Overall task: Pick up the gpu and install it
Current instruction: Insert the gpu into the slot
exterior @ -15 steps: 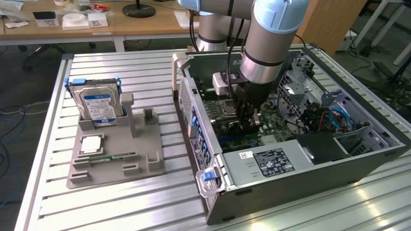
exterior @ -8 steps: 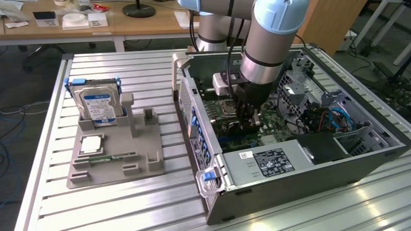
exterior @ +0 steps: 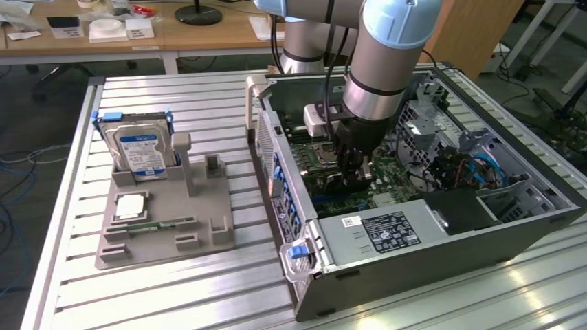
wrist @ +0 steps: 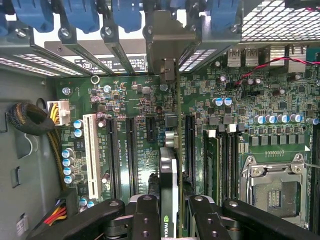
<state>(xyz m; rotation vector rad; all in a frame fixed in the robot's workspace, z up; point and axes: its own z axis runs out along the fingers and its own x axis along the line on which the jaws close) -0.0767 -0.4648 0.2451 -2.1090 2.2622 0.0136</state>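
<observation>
- Black gripper fingers fill the foreground of the wrist view, closed on the gpu, which sits edge-on between them with a green logo on its near end.
- The card hangs over the green motherboard, lined up between two long black expansion slots. Its far end points at the rear bracket openings under a row of blue latches.
- Whether the card's lower edge has entered a slot cannot be told.
- An empty processor socket lies off to one side of the card, beyond the memory slots.
- In the exterior view, the silver-and-blue arm reaches straight down into the open computer case, just behind the boxed power supply.
- On the exterior view's left, well apart from the case, a grey holder stands on the slatted metal table.
- A hard drive stands upright at the holder's far end, and a narrow memory stick lies flat nearer the front.
</observation>
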